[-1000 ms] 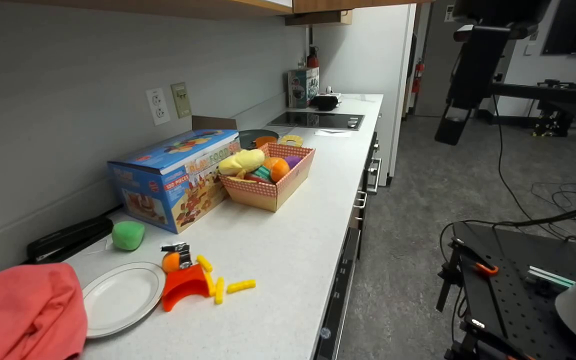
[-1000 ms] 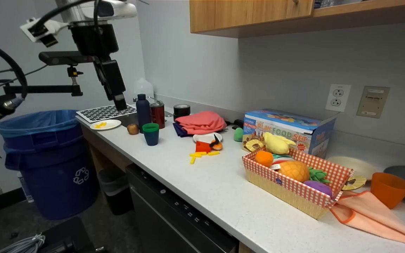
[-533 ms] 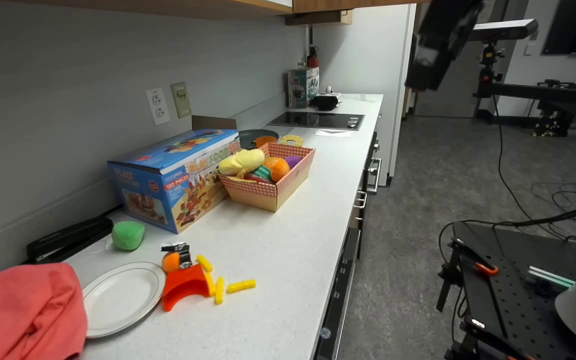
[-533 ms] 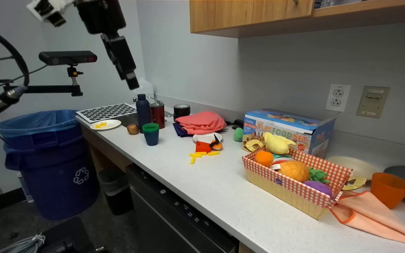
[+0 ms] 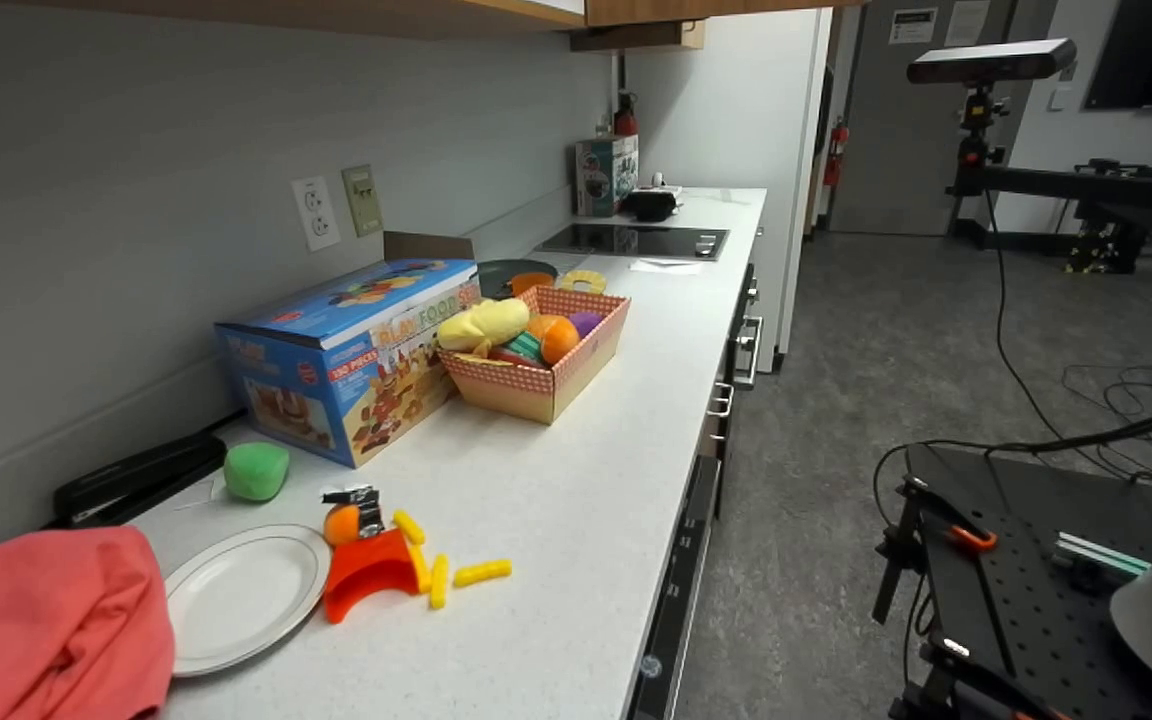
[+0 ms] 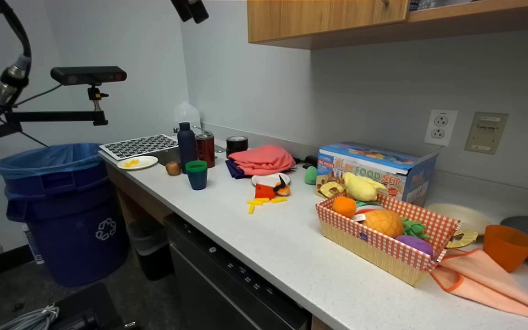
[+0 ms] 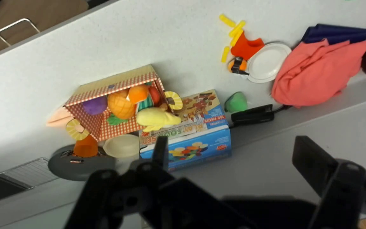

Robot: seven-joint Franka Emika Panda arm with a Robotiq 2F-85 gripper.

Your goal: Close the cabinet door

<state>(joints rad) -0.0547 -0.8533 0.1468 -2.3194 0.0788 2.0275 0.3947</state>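
Cabinet [image 6: 328,20] honey-brown, wood-grained. Jaws black. Worktop [image 6: 268,243] white, finely speckled. Basket [image 6: 369,252] straw-coloured below, red-and-white gingham above. Cloth [image 6: 264,159] coral; napkin [image 6: 488,284] peach, orange hem; cup [image 6: 508,250] orange; bottle [image 6: 187,149] navy; bin [image 6: 67,220] deep blue, white recycling mark; plate [image 5: 246,600] white, thin dark rim line.

Checkered basket [image 6: 369,253], blue box [image 5: 351,355], coral cloth [image 6: 264,159]

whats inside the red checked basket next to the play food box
The basket holds a purple toy, a toy pineapple, an orange toy, a green-striped piece, something red, partly covered, and a yellow toy. Whatever lies beneath them is covered from view.
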